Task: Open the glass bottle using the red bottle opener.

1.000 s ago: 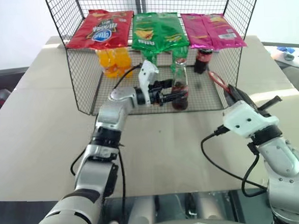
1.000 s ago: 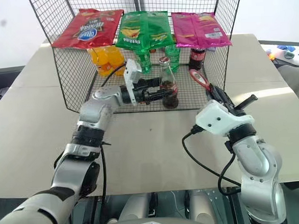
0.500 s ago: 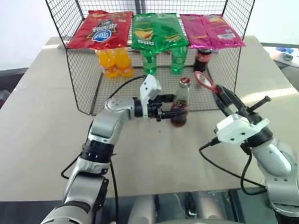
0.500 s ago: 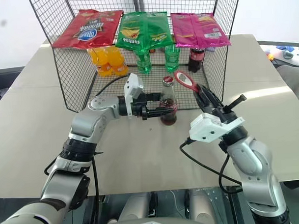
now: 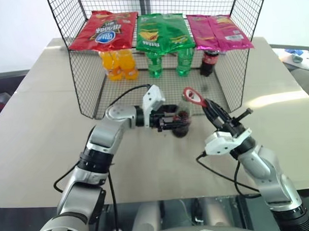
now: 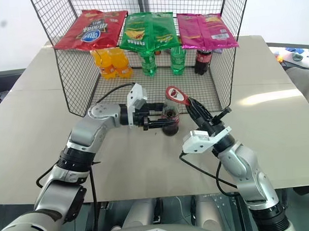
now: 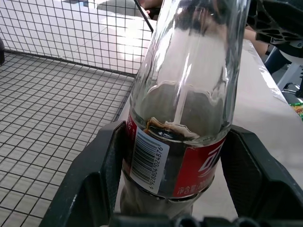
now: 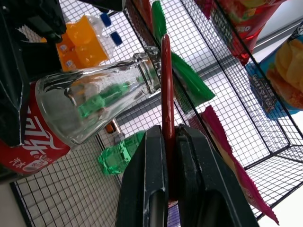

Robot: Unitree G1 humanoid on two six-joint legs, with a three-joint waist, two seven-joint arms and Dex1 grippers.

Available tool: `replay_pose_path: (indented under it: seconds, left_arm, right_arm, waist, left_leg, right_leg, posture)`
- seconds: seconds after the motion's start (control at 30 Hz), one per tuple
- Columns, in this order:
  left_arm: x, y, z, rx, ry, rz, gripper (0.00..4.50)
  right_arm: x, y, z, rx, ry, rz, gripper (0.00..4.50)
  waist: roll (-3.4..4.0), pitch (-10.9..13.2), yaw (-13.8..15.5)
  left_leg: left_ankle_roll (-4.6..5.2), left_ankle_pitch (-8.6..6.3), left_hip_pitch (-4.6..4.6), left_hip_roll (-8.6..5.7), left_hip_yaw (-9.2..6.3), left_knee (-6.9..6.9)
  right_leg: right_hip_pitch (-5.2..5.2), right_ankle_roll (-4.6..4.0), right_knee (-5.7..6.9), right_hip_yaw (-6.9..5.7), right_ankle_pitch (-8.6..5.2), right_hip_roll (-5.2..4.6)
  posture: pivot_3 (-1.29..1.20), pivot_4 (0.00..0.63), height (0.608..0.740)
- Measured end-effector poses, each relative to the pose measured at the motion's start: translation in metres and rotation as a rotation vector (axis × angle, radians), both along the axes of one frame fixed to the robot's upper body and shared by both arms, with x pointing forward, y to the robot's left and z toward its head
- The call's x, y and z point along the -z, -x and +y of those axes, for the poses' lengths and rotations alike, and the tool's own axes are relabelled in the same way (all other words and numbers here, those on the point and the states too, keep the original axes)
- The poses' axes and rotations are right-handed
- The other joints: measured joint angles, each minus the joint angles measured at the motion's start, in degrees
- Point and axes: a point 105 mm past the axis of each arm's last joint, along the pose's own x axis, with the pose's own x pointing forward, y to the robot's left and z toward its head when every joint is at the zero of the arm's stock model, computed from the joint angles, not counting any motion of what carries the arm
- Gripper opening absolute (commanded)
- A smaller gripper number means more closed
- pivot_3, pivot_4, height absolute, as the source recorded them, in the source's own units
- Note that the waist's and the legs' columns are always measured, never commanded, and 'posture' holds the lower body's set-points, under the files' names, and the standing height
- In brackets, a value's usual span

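The glass bottle (image 5: 181, 119), clear with dark liquid and a red label, is just in front of the wire rack. My left gripper (image 5: 176, 124) reaches in from the left and is shut on its labelled body; one black finger (image 7: 94, 175) shows on each side of the glass bottle (image 7: 182, 104) in the left wrist view. My right gripper (image 5: 209, 107) is shut on the handle of the red bottle opener (image 5: 192, 96). The opener's ring head lies over the bottle's top and hides the cap. The right wrist view has the red bottle opener (image 8: 165, 94) edge-on against the bottle's mouth.
A wire rack (image 5: 85, 92) stands behind, with a red bag (image 5: 103, 30), a green bag (image 5: 164, 31) and a pink bag (image 5: 220, 31) on top. Under them are orange bottles (image 5: 119, 63), green bottles (image 5: 168, 62) and a dark red-capped bottle (image 5: 208, 62). A beige table lies in front.
The left gripper has drawn the bottle out of the rack, towards me and lower. The right gripper has swung the opener left and down onto the bottle's top.
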Motion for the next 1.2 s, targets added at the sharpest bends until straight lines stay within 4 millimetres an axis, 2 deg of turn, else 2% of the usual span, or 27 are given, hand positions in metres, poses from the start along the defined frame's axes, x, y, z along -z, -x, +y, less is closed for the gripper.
replay_pose_path:
  seconds: [0.4,1.2]
  left_arm:
    - [0.002,0.007,0.005,-0.006,-0.022,-0.044,2.55]
    - [0.0,0.005,0.01,-0.043,-0.053,-0.006,2.55]
  right_arm:
    - [0.014,-0.002,0.007,-0.032,-0.064,-0.056,0.0]
    - [0.027,-0.011,0.025,-0.015,-0.16,-0.125,0.0]
  waist:
    - [-0.05,-0.1,-0.1]
    - [-0.13,-0.2,-0.8]
  left_leg:
    - [0.01,-0.01,0.1,0.03,0.07,-0.01]
    - [0.01,-0.01,0.19,0.06,0.16,-0.01]
  right_leg:
    - [0.01,-0.01,0.03,0.08,0.0,0.03]
    - [0.01,-0.03,0.1,0.2,-0.01,0.06]
  posture:
    - [0.0,0.15,0.74]
    - [0.0,0.15,0.74]
